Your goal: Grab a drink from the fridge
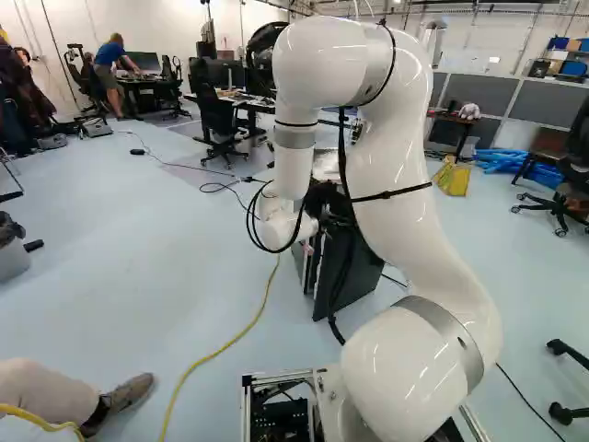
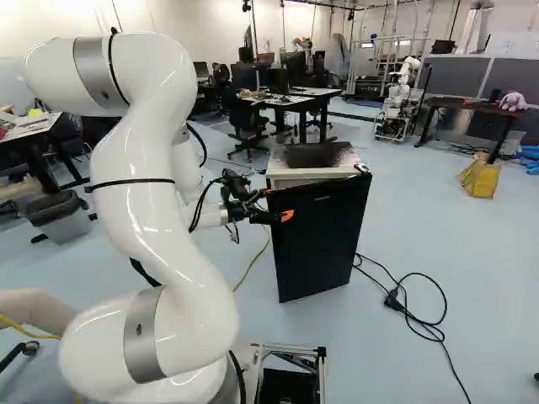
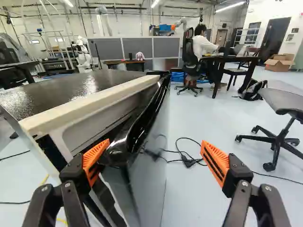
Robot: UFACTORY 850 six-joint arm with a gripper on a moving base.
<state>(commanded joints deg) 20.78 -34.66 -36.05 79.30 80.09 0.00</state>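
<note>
My gripper (image 2: 277, 204) is at the near upper edge of the black fridge door (image 2: 318, 240) in the right base view. The wrist view shows the gripper (image 3: 155, 150) open, its fingers wide apart and the edge of the fridge door (image 3: 147, 165) between them. One finger's orange pad (image 3: 93, 161) is close against the door's edge, on the side of the fridge body; whether it touches I cannot tell. The other pad (image 3: 215, 161) stands well off the door's outer face. A gap shows between door and fridge body (image 3: 90, 111). The fridge's inside and any drink are hidden.
A black cable (image 2: 413, 316) lies on the floor beside the fridge. A yellow cable (image 1: 221, 348) runs over the floor, near a person's shoe (image 1: 129, 394) close to the base. Another robot (image 2: 402, 93) stands far back. Office chairs (image 3: 279, 127) stand beyond the door.
</note>
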